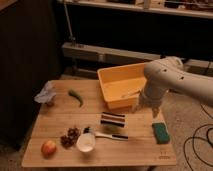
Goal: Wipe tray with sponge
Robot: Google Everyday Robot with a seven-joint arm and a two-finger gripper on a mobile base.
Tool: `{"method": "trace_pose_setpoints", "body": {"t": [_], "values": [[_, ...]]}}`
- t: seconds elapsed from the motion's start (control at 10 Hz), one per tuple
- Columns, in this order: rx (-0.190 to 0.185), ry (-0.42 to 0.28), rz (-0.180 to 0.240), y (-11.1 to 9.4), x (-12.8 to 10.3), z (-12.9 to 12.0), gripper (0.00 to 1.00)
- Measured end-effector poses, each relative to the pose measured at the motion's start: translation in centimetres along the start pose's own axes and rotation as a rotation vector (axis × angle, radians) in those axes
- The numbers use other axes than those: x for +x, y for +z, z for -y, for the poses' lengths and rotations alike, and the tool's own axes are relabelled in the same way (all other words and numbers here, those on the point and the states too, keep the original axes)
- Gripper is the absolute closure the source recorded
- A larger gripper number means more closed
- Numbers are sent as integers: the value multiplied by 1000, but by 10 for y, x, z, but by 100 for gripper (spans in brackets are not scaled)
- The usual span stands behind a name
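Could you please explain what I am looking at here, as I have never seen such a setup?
The white limb entering from the right is a mobile robot's single arm. Its gripper hangs by the front right corner of the yellow tray; I see nothing in it. One camera looks down on a wooden table; where it is mounted is unknown. The green sponge lies on the table, apart from the gripper. Also there: a striped block, a white cup, an apple, a green pepper and a grey crumpled item.
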Motion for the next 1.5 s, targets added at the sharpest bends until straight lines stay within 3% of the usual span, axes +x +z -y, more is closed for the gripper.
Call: {"method": "trace_pose_setpoints", "body": {"t": [0.1,0.2,0.3,0.4,0.5,0.6,0.7,1.2,1.3,1.5], "values": [[13,-17,14,-1,-1,3,35],[60,-76,44,-3,-7,9,35],[95,-153,51,-5,-9,10,35],[156,-294,67,-10,-16,17,35],[197,-385,80,-15,-20,25,35],[213,-425,86,-19,-22,28,35],[256,-508,91,-27,-23,30,35],[264,-524,91,-28,-23,29,35],[255,-526,91,-28,-23,29,35],[190,-506,130,-36,-30,52,35]]}}
